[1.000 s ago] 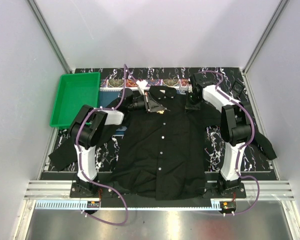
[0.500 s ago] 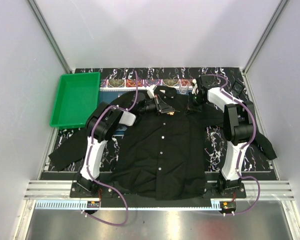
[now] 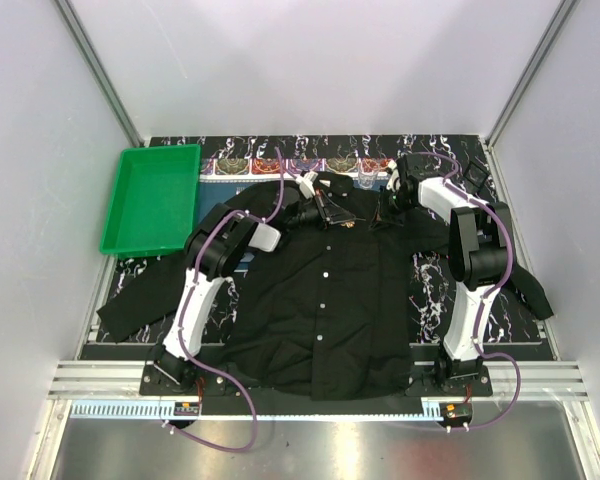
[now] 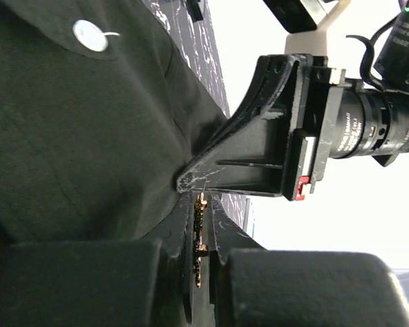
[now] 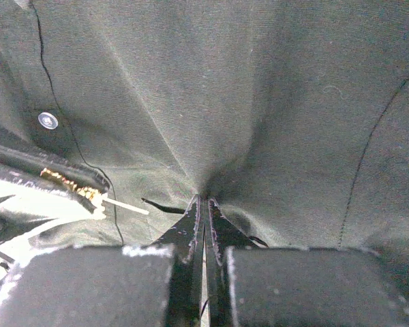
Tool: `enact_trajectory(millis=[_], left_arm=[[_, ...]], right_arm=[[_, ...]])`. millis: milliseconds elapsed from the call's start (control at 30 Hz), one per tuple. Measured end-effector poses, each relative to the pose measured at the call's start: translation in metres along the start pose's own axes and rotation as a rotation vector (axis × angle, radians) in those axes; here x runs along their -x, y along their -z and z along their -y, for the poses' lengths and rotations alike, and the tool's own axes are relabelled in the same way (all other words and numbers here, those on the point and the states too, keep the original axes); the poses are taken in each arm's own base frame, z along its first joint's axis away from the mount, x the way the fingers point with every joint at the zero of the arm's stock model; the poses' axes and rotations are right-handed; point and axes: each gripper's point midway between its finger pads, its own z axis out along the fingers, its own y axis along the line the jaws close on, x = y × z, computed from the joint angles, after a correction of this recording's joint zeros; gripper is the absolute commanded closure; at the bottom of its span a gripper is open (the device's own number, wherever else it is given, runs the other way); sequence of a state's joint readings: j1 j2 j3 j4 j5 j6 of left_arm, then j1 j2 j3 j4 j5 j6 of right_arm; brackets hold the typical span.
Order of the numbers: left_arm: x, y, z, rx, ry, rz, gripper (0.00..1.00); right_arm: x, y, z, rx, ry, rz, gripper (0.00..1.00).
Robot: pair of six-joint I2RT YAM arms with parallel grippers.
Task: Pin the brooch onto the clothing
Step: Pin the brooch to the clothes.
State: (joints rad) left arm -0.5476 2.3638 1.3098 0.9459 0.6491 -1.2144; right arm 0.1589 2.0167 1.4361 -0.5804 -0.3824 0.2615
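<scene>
While the black shirt (image 3: 320, 300) lies spread flat with its buttons facing up, the left gripper (image 3: 332, 212) is nearly closed on the tiny golden brooch (image 4: 200, 228), held close to the collar. Its pin points toward the right gripper (image 5: 204, 204), which is fully closed, pinching up a fold of shirt fabric.

Bright, even light overhead — wrist views glare white at the edges, foreground soft.
</scene>
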Motion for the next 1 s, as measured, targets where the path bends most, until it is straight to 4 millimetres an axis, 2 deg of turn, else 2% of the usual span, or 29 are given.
enact_trajectory(millis=[200, 633, 1000], left_arm=[[0.002, -0.006, -0.011, 0.009, 0.020, 0.007, 1.00], [0.003, -0.017, -0.005, -0.010, 0.010, 0.007, 1.00], [-0.001, -0.018, -0.012, 0.016, 0.024, 0.000, 1.00]], right_arm=[[0.000, 0.000, 0.001, 0.019, 0.000, 0.006, 1.00], [0.000, 0.000, 0.003, 0.063, 0.012, 0.021, 1.00], [0.003, 0.003, 0.000, 0.100, 0.027, 0.032, 1.00]])
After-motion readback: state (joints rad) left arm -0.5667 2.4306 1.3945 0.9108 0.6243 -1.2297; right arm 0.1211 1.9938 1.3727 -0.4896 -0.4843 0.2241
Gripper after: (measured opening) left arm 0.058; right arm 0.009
